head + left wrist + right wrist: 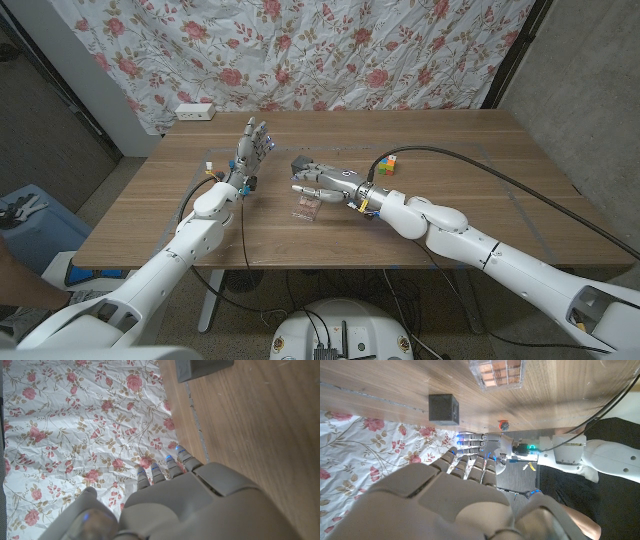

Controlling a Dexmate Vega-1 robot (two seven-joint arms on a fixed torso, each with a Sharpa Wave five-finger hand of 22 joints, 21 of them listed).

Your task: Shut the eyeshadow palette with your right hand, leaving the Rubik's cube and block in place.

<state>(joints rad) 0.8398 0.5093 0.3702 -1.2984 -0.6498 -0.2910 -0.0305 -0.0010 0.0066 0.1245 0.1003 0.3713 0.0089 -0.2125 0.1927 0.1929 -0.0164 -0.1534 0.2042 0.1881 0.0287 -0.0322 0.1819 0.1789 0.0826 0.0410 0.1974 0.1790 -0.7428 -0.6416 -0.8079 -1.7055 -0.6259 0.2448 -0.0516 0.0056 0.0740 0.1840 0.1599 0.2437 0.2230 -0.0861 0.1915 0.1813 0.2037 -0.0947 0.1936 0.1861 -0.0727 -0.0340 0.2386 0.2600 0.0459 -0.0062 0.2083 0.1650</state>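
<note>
Your eyeshadow palette lies on the counter just under your right robot hand, fingers extended and grasping nothing, with the dark block beyond, the Rubik's cube rightward, and your left robot hand raised, released.

On my table I count one eyeshadow palette, one dark block and one Rubik's cube. Two hands of mine are over it: my left hand and my right hand. One white power strip lies at the far edge.
</note>
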